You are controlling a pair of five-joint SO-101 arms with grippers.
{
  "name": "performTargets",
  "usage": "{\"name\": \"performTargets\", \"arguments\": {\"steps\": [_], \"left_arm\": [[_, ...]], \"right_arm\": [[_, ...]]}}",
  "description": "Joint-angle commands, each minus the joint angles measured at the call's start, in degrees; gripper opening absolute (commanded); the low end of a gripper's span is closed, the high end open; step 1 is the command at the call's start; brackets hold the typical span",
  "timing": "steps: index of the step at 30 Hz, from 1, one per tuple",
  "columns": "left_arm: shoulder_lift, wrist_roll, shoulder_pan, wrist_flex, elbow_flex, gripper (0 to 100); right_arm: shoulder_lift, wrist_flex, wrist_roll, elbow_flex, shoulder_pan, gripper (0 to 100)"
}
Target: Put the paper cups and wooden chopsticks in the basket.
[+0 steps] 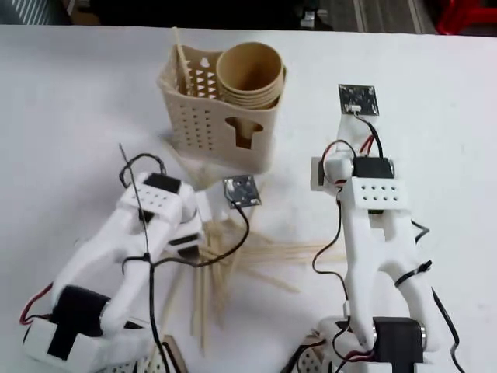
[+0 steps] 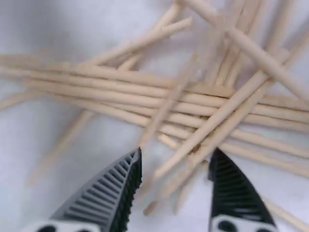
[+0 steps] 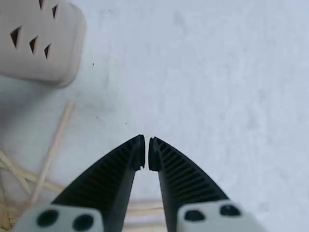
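My left tool [image 2: 176, 159] hangs low over the heap of chopsticks [image 2: 159, 96], its jaws apart. A few sticks run across the gap between the tips. I cannot tell whether either finger touches them, and nothing is gripped. From above, the heap [image 1: 233, 264] fans out on the bench [image 1: 78, 101] between my two arms. It lies nearer the left arm [image 1: 116, 256], whose wrist covers part of it.

My right tool [image 3: 146, 152] has its jaws together, with only a thin slit between the tips and nothing in them. It sits over bare bench, just beside a rounded corner of the basket [image 3: 38, 43]. One loose stick [image 3: 53, 145] lies apart from the tips, and more ends show near it. In the high view the right arm [image 1: 373, 233] stretches up the bench beside the basket, well apart from the heap's middle.

The basket [image 1: 210, 124] stands upright at the far side of the bench. The cups [image 1: 250, 74] sit in it, nested into one stack in the compartment on the right arm's side, with the top rim above the wall. A chopstick [image 1: 182, 66] stands tilted in the other compartment, poking out over the rim. A few more sticks lie on the bench against the basket's foot — outside it.
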Motion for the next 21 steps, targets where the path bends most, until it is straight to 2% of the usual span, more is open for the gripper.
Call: {"name": "performTargets", "arguments": {"steps": [1, 12, 16, 21], "left_arm": [[2.2, -0.4, 0.3, -1.0, -1.8, 20], [2.2, -0.3, 0.3, -0.5, -1.5, 7], [2.2, -0.4, 0.4, 2.9, -2.0, 3], [2.2, -0.4, 0.3, 4.7, -2.0, 2]], "right_arm": [[-2.0, -0.9, -0.5, -0.4, 0.8, 3.0], [-2.0, -0.9, -0.4, -0.4, 0.8, 3.0], [-2.0, -0.9, -0.4, -0.4, 0.8, 3.0], [-2.0, -0.9, -0.4, -0.4, 0.8, 3.0]]}}
